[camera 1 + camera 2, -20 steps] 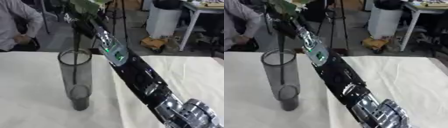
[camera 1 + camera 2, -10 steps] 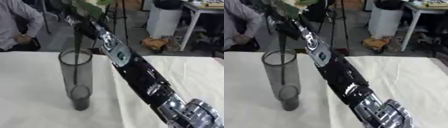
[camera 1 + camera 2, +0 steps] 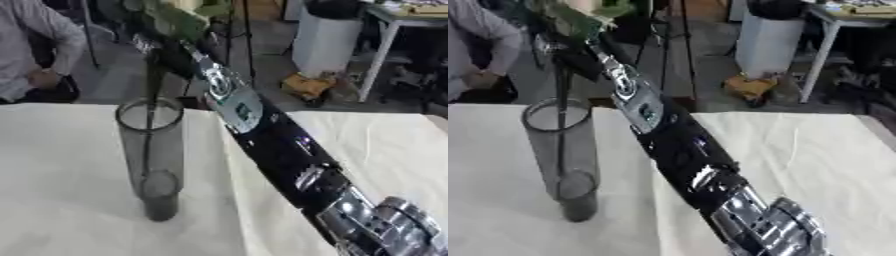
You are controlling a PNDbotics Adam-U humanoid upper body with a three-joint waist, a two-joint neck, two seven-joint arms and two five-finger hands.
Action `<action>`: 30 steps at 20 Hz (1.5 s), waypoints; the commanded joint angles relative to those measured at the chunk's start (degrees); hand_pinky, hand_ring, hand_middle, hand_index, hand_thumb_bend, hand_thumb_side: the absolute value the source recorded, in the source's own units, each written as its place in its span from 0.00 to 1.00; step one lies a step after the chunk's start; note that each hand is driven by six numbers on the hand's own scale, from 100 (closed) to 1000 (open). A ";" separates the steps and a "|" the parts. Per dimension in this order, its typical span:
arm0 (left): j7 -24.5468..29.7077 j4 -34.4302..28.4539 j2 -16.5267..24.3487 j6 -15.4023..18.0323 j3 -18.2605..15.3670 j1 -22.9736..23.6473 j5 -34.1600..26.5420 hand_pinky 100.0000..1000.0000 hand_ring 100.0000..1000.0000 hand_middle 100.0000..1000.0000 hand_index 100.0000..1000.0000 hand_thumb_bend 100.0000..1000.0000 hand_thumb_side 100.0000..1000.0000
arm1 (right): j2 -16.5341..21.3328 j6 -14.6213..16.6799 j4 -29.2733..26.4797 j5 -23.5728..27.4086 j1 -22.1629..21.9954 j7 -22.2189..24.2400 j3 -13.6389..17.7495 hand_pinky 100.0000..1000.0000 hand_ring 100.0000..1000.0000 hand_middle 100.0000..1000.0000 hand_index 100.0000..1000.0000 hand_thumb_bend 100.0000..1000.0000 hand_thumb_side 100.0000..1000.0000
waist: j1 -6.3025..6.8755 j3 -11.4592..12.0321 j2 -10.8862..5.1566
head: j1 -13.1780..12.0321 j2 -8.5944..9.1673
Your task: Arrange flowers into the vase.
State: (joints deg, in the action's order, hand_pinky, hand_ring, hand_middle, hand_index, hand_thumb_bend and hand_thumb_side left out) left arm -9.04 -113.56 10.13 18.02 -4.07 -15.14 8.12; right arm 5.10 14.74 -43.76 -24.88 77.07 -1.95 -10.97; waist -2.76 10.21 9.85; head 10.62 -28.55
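A clear vase (image 3: pixel 150 150) stands upright toward the worktop's (image 3: pixel 61 200) left side. The right robot hand (image 3: pixel 566 47) is above its rim, fingers curled round a flower stem (image 3: pixel 560 125) that runs down inside the vase (the bloom is mostly cut off at the top edge).

Stem (image 3: pixel 150 125) in vase (image 3: pixel 153 160), left of arm (image 3: pixel 280 150)
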 commanded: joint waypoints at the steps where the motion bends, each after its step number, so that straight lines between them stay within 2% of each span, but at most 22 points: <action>1: 0.16 -1.03 0.48 0.07 0.20 -0.74 -0.15 0.49 0.56 0.85 0.90 0.00 1.00 | 1.64 -0.12 -1.58 -0.39 0.97 0.96 -0.14 0.57 0.81 0.18 0.49 0.19 0.92 | 0.44 -0.11 -1.09 | -0.27 0.56; 11: 0.25 -1.03 0.44 -0.04 0.22 -0.65 -0.18 0.49 0.56 0.85 0.90 0.00 1.00 | 2.17 -0.29 -2.56 0.83 0.58 2.33 -1.05 0.57 0.81 0.17 0.49 0.18 0.91 | 0.45 -0.24 -1.07 | -0.39 0.60; 14: 0.22 -1.03 0.44 -0.03 0.18 -0.68 -0.18 0.49 0.56 0.85 0.90 0.00 1.00 | 2.58 0.41 -3.10 0.81 0.29 2.26 -1.49 0.58 0.81 0.19 0.50 0.29 0.98 | 0.49 -0.23 -1.02 | -0.56 0.72; 18: 0.24 -1.03 0.43 -0.06 0.19 -0.61 -0.20 0.49 0.56 0.85 0.90 0.00 1.00 | 3.07 1.45 -3.50 -1.01 0.13 2.67 -2.02 0.59 0.82 0.21 0.51 0.39 1.00 | 0.49 -0.36 -0.99 | -0.76 0.66; 25: 0.26 -1.03 0.39 -0.22 0.17 -0.53 -0.18 0.48 0.56 0.85 0.90 0.00 1.00 | 2.97 1.72 -3.50 -2.60 -0.33 3.73 -2.14 0.60 0.84 0.23 0.55 0.46 1.00 | 0.56 -0.47 -0.95 | -0.91 0.69; 30: 0.28 -1.03 0.33 -0.28 0.18 -0.48 -0.20 0.48 0.56 0.85 0.90 0.00 1.00 | 2.24 1.93 -2.82 -3.68 -0.48 3.90 -1.74 0.62 0.85 0.25 0.58 0.47 1.00 | 0.64 -0.58 -0.90 | -1.00 0.68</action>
State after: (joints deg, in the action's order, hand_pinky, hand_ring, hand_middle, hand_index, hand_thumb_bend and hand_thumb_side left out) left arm -8.88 -113.56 10.06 17.84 -4.07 -15.16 8.11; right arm 6.78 16.50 -45.98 -27.89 75.55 1.86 -13.09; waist -2.58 9.67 9.84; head 9.73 -28.53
